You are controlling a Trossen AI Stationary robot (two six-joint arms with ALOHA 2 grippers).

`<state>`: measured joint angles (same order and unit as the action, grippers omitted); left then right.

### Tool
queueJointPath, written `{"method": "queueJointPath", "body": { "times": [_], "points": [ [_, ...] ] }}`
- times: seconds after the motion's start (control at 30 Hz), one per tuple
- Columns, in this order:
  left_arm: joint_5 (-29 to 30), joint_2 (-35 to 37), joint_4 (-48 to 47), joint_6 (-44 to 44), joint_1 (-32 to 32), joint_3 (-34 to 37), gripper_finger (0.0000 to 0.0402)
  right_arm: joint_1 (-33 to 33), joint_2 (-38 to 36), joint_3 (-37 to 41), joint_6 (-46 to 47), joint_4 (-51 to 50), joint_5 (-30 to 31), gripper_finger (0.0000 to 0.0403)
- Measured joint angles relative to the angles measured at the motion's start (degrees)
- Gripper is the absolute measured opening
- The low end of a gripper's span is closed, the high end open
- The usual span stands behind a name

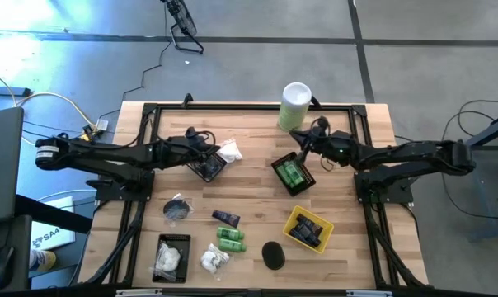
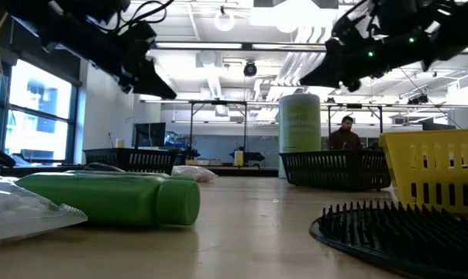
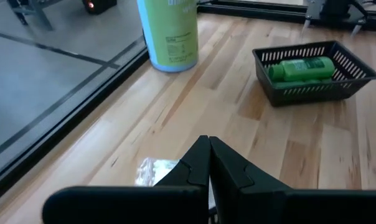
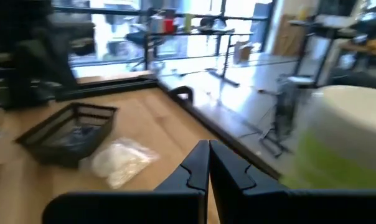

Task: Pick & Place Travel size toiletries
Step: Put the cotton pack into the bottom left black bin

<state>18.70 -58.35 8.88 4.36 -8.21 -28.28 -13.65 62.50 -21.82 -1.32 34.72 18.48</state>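
Both sets of jaws closed and empty above the wooden bench (image 1: 257, 177), toiletries spread below.

In the high view we see the left jaws (image 1: 218, 149) pressed together at centre left, over the far edge of a small black mesh basket (image 1: 207, 168), just beside a white crinkly packet (image 1: 230, 152). The right jaws (image 1: 299, 137) are also together at upper centre, near the tall white-and-green canister (image 1: 294, 106), above a black basket holding bright green bottles (image 1: 294, 175). Neither grips anything. Lower in the frame, well apart from both, lie a dark navy tube (image 1: 227, 219), two loose green bottles (image 1: 230, 240), a flat black round disc (image 1: 273, 254), more white packets (image 1: 213, 260) and a yellow basket (image 1: 307, 229).
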Motion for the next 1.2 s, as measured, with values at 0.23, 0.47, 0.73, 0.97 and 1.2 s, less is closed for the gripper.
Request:
{"method": "queueJointPath", "body": {
  "times": [0.23, 0.47, 0.73, 0.97, 1.2],
  "points": [
    [0.79, -5.48, -0.07, 0.37, 0.00, -3.84, 0.0000, -0.02, -9.08, 2.55, -5.90, -0.22, 1.57, 0.0004],
    [4.20, -12.52, -1.88, 1.19, 0.37, -9.51, 0.0000, -0.02, -18.79, 3.73, -9.05, -5.27, 2.78, 0.0004],
    [14.36, -21.73, -14.57, 2.60, 4.23, -21.16, 0.0000, -0.11, -25.38, 4.04, -6.79, -14.04, 2.62, 0.0004],
    [15.58, -28.14, -21.77, 7.76, 4.20, -28.70, 0.0000, -0.11, -26.12, 4.04, -5.44, -19.01, 2.56, 0.0004],
    [14.07, -34.15, -33.02, 11.16, 4.24, -35.93, 0.0000, -0.11, -26.10, 4.04, -4.39, -21.24, 2.25, 0.0004]
  ]
}}
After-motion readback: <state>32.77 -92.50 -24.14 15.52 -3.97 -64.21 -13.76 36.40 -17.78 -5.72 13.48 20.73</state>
